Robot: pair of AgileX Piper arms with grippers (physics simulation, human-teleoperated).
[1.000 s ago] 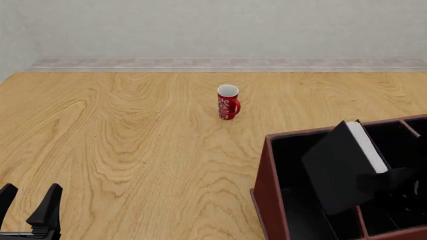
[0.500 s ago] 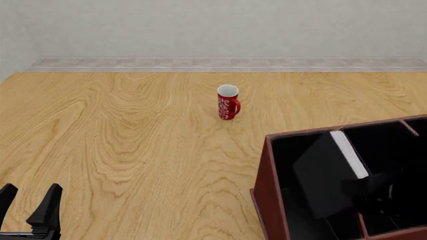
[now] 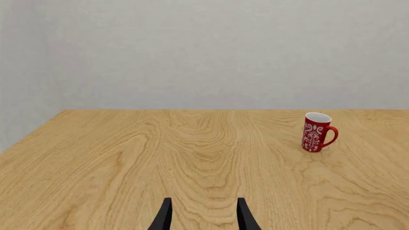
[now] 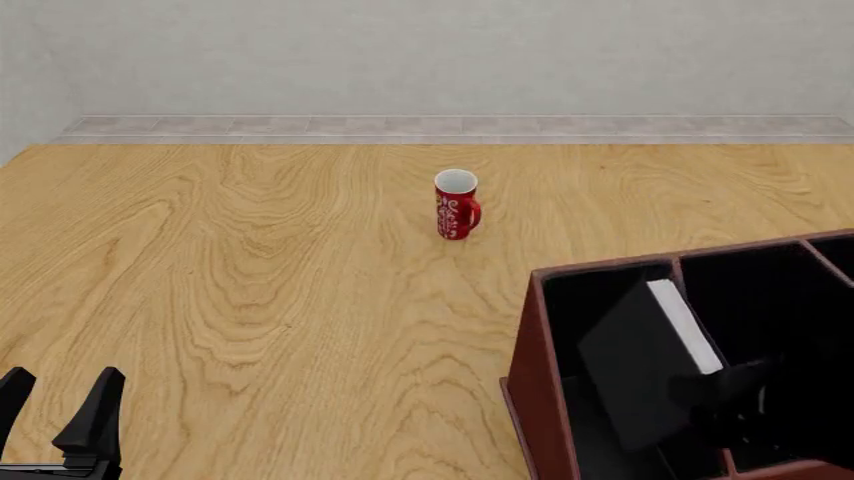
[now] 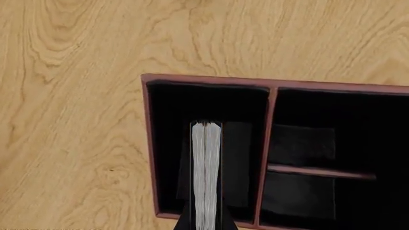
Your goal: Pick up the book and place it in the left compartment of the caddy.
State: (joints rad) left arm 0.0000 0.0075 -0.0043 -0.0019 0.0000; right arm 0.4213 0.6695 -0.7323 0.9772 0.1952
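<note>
Inside the caddy (image 4: 529, 380), over its left compartment (image 4: 587, 300), hangs the book (image 4: 641, 365), tilted, its white page edge (image 4: 685, 325) turned up and its lower end sunk below the rim. Whether that end touches the black floor I cannot tell. From the right wrist view the book (image 5: 206, 177) sits well within the left bay (image 5: 169, 143), clear of the divider (image 5: 265, 153) and of the outer wall.

The right gripper (image 4: 747, 385) is a dark shape low in the box beside the book; its fingers are hard to make out against the black lining, but it seems to be closed on the book, which hangs tilted with nothing else to prop it. The left gripper (image 4: 60, 410) rests near the table's near edge, fingers (image 3: 164, 216) parted, holding nothing.

As a thick hardcover the book should handle stiff and fairly heavy, with smooth covers that could slip. The best hold is probably across both covers near the spine, so the pages stay shut.

Count: one book, one caddy with one long left bay and smaller bays to its right, one red mug (image 4: 455, 204), one table (image 4: 240, 280), two grippers.
</note>
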